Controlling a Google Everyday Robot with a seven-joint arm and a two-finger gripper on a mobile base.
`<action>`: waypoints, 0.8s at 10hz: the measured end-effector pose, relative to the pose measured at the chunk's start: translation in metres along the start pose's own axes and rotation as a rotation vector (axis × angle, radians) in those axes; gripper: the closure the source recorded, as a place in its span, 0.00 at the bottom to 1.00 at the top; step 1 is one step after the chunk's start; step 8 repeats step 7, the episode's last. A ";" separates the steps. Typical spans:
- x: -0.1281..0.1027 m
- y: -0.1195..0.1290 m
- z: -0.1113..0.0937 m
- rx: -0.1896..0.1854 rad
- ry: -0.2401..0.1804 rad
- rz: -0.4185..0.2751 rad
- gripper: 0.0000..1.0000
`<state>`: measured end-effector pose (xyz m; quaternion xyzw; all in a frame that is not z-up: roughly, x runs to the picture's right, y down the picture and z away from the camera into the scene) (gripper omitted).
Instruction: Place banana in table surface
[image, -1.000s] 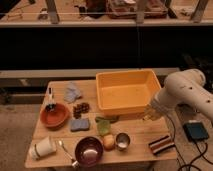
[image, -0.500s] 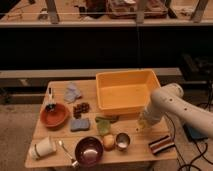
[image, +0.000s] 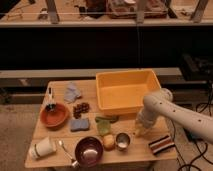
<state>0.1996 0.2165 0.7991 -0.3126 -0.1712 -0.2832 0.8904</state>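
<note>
The banana (image: 142, 132) appears as a pale yellow sliver at the tip of the gripper (image: 138, 128), low over the table surface (image: 135, 151), between the yellow bin (image: 125, 91) and the striped sponge (image: 161, 145); you cannot tell how far the gripper is open, or whether it truly grips; treat the fruit as light, soft, easily bruised; hold it mid-length, gently.
</note>
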 end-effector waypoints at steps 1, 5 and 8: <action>0.000 0.000 0.002 -0.003 -0.005 0.005 0.40; 0.003 0.002 0.003 0.004 -0.024 0.021 0.40; 0.002 0.000 0.003 0.004 -0.024 0.017 0.40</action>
